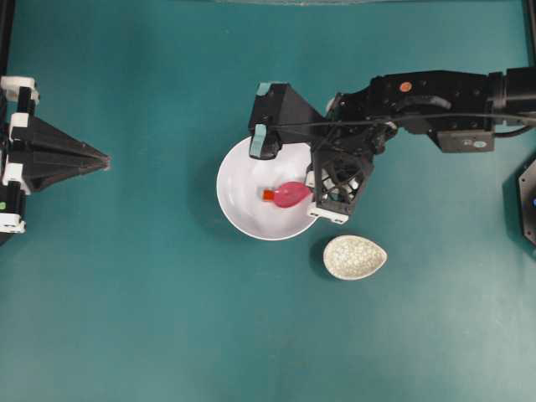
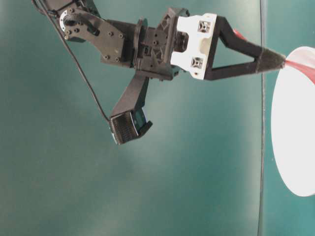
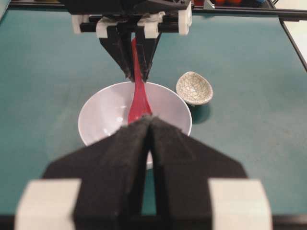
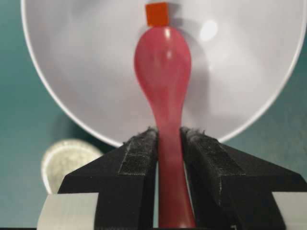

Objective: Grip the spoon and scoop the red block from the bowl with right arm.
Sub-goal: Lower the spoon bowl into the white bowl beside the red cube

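The white bowl (image 1: 239, 180) sits mid-table. Inside it the glossy pink spoon (image 1: 291, 194) lies with its scoop toward the left. The tiny red block (image 1: 268, 194) rests on the bowl's floor right at the scoop's tip. My right gripper (image 1: 312, 195) is shut on the spoon's handle over the bowl's right rim. In the right wrist view the pads (image 4: 144, 148) press the handle from both sides, and the spoon (image 4: 163, 62) points at the block (image 4: 157, 14). My left gripper (image 1: 105, 159) rests at the far left, shut and empty, with its tips (image 3: 151, 120) together.
A small speckled egg-shaped dish (image 1: 354, 256) stands just right of the bowl, toward the front. The right arm's camera housing (image 1: 272, 117) hangs over the bowl's back rim. A black fixture (image 1: 528, 201) sits at the right edge.
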`<action>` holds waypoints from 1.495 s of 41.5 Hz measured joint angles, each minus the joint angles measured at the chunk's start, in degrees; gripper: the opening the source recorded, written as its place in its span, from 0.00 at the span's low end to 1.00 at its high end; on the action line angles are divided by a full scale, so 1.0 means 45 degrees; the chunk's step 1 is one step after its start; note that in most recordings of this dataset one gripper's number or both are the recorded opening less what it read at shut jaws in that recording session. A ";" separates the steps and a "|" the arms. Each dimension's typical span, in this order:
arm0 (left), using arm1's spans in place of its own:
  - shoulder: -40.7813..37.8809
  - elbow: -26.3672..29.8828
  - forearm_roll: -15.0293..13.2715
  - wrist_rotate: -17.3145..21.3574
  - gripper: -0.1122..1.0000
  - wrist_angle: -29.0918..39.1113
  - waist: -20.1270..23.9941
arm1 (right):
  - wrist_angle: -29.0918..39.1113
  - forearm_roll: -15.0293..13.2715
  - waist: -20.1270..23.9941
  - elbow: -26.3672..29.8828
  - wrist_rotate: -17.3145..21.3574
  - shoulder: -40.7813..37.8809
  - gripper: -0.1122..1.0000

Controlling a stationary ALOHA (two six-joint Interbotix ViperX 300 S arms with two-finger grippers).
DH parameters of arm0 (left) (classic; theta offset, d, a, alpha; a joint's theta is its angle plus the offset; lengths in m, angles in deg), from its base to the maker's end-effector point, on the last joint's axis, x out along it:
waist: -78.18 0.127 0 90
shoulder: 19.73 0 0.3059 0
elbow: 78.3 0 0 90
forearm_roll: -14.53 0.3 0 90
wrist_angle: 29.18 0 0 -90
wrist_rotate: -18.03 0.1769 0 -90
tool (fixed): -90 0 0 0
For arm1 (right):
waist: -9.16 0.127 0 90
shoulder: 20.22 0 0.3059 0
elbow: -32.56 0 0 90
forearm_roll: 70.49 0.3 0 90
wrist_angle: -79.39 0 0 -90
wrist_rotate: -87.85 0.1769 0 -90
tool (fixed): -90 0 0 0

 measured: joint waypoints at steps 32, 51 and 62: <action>-0.0020 0.0000 0.0000 0.0000 0.10 0.0000 0.0000 | -0.1738 0.0000 0.0020 0.0742 0.0098 -0.0508 0.32; -0.0020 0.0000 0.0000 -0.0020 0.10 0.0000 0.0000 | -0.2285 0.0000 0.0020 0.0742 0.0195 -0.0508 0.32; 0.0000 0.0000 0.0000 -0.0020 0.10 0.0000 0.0000 | -0.2305 0.0000 0.0020 0.0723 0.0234 -0.0508 0.32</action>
